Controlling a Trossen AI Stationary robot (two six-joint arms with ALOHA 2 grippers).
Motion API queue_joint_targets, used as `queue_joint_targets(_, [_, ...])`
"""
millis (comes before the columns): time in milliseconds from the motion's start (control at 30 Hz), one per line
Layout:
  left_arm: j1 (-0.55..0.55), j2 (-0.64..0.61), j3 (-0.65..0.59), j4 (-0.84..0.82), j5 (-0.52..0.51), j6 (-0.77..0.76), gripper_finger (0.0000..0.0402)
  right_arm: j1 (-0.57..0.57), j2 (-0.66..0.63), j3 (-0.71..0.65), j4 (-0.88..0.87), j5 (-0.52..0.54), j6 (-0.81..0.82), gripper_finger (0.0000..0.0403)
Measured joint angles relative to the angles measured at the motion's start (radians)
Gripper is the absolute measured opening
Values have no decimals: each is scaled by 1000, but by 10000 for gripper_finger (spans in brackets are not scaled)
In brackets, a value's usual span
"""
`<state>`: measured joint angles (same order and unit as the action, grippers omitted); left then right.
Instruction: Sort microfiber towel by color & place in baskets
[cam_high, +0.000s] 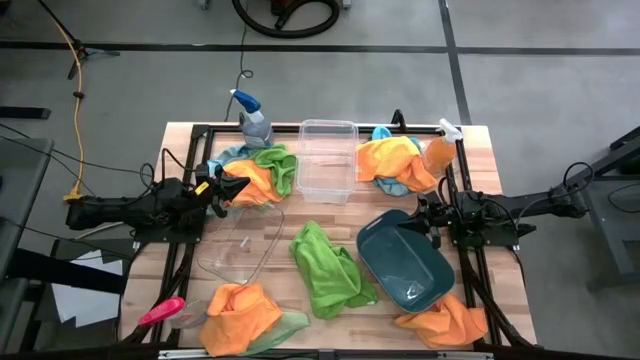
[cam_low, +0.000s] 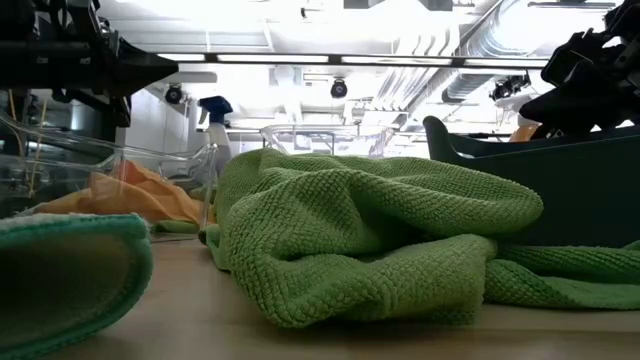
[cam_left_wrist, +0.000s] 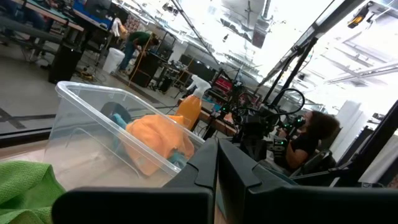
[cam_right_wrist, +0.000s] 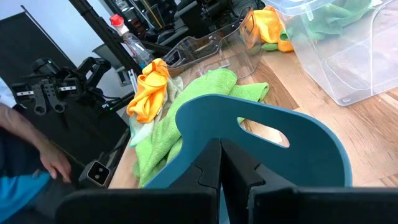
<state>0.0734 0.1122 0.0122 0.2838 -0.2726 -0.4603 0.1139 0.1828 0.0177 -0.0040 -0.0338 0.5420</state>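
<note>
Both grippers are shut and hold nothing. My left gripper (cam_high: 238, 187) (cam_left_wrist: 216, 165) hovers by an orange and green towel pile (cam_high: 262, 172) left of the clear deep tub (cam_high: 327, 160). My right gripper (cam_high: 408, 225) (cam_right_wrist: 221, 155) hangs over the far rim of the dark teal basin (cam_high: 405, 265) (cam_right_wrist: 267, 121). A green towel (cam_high: 325, 268) (cam_low: 360, 230) lies crumpled mid-table beside the clear shallow dish (cam_high: 240, 245). Orange towels lie at the near left (cam_high: 238, 312) and the near right (cam_high: 445, 322). An orange and blue pile (cam_high: 395, 165) sits right of the tub.
A blue-topped spray bottle (cam_high: 250, 115) and an orange spray bottle (cam_high: 440, 145) stand at the far edge. A pink-handled tool (cam_high: 160, 312) lies at the near left corner. Black frame rails (cam_high: 190, 160) run along the table sides. People show in the room beyond the table.
</note>
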Motion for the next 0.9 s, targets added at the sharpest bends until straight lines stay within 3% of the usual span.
queue_joint_targets(900, [0, 0, 0, 0, 0, 0, 1, 0, 0, 0, 0, 0, 0, 0])
